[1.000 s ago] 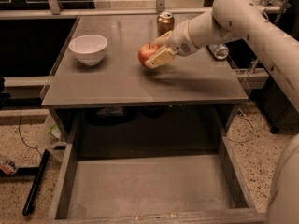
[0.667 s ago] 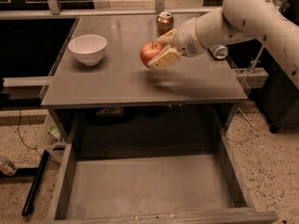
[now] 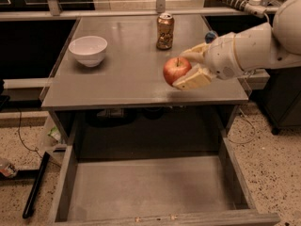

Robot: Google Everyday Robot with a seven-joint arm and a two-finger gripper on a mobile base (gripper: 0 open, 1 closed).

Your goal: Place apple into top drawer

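Observation:
The red apple (image 3: 175, 70) with a short stem is held in my gripper (image 3: 187, 70), whose cream fingers (image 3: 194, 80) close on it from the right. The apple hangs above the front right part of the grey tabletop (image 3: 127, 76), near its front edge. The top drawer (image 3: 146, 187) is pulled open below the tabletop; its flat grey bottom shows nothing inside. My white arm (image 3: 254, 41) reaches in from the right.
A white bowl (image 3: 88, 50) stands at the left of the tabletop. A soda can (image 3: 165, 30) stands at the back middle. A small blue thing (image 3: 211, 35) lies behind my arm. A black bar (image 3: 35, 187) lies on the speckled floor at the left.
My gripper has carried the apple up off the tabletop and toward the front edge, closer to the open drawer. The bowl and can have not moved.

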